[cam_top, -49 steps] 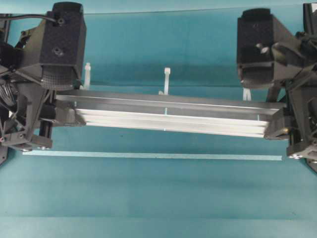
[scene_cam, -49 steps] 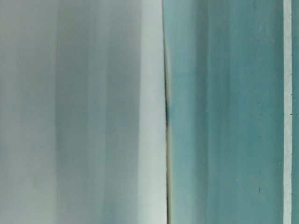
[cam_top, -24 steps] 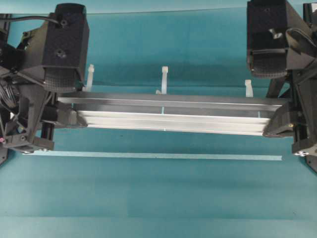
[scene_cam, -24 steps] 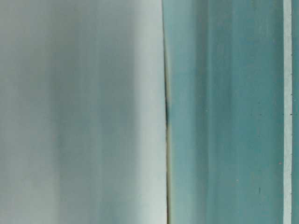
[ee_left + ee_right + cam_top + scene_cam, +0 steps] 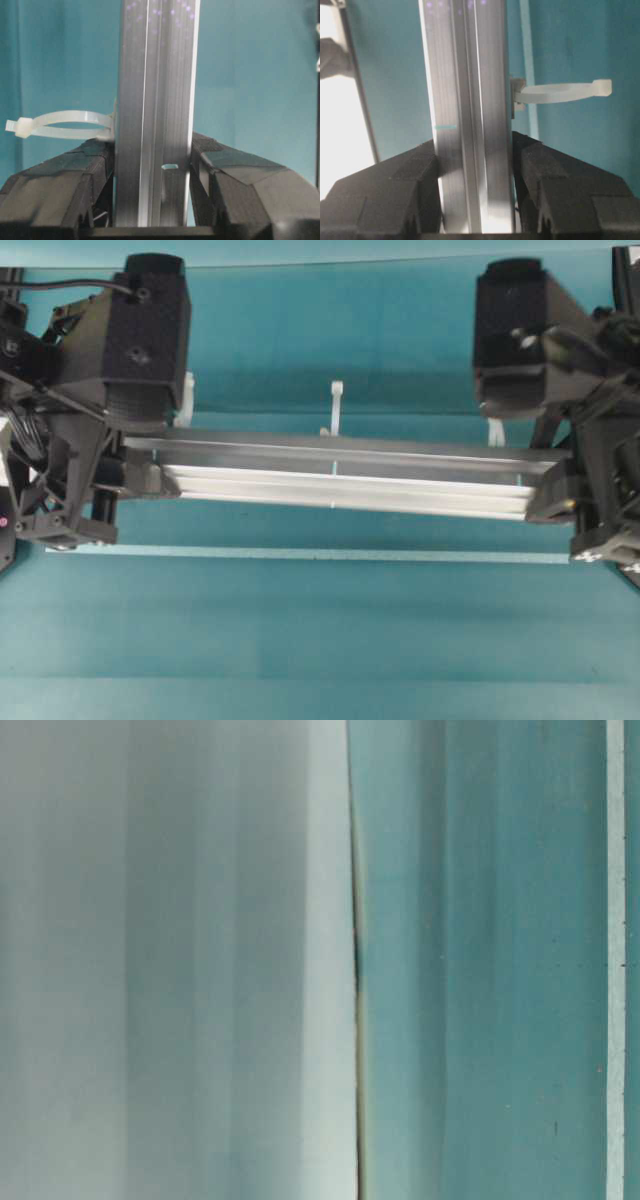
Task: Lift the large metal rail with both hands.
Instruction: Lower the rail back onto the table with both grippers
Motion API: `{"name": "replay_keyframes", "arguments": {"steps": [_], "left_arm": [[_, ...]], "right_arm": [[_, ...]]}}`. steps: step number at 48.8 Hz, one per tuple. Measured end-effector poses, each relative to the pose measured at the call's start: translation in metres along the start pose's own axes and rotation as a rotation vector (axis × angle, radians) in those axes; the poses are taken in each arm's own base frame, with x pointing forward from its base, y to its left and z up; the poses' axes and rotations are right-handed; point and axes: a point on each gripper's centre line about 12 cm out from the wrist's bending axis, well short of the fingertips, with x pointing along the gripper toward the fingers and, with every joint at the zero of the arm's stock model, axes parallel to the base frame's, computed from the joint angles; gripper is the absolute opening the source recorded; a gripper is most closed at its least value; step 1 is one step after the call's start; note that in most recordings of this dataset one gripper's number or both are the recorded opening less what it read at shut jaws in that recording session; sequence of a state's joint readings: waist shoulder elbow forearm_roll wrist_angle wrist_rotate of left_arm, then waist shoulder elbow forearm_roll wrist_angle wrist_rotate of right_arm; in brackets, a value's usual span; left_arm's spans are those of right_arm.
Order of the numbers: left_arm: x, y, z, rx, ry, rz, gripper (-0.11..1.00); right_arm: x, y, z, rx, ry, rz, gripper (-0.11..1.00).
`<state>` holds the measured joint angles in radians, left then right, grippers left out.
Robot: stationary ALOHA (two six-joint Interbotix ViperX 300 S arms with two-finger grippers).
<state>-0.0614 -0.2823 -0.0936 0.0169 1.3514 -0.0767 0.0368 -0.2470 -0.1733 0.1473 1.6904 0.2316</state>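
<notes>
The left pincer (image 5: 152, 200) pinches the left end and the right pincer (image 5: 475, 195) pinches the right end of the metal rail (image 5: 340, 475), which looks lifted off the blue table (image 5: 300, 640), so both must rise evenly.

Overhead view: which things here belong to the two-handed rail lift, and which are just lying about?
Part of the job:
- large metal rail
- left pincer, clamped on one end
- right pincer, clamped on the other end

Lying about:
- pale tape strip on the teal table
</notes>
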Motion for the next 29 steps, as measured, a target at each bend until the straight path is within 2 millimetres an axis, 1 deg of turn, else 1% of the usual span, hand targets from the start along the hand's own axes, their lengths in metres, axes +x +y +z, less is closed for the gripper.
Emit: {"name": "replay_keyframes", "arguments": {"steps": [9, 12, 15, 21, 29], "left_arm": [[0.000, 0.000, 0.000, -0.003, 0.000, 0.000, 0.38], [0.002, 0.000, 0.000, -0.001, 0.005, 0.000, 0.38], [0.007, 0.000, -0.004, -0.004, 0.023, 0.002, 0.38], [0.032, 0.002, -0.019, -0.008, 0.089, 0.008, 0.38], [0.075, 0.004, -0.044, -0.005, 0.136, 0.013, 0.38]], "right_arm": [[0.002, -0.002, -0.002, 0.004, 0.002, -0.001, 0.39], [0.005, -0.003, -0.002, 0.006, 0.011, -0.004, 0.39], [0.011, -0.005, -0.003, 0.012, 0.021, -0.006, 0.39], [0.038, -0.011, -0.009, 0.019, 0.091, -0.022, 0.39], [0.085, -0.022, -0.018, 0.003, 0.143, -0.033, 0.39]]}}
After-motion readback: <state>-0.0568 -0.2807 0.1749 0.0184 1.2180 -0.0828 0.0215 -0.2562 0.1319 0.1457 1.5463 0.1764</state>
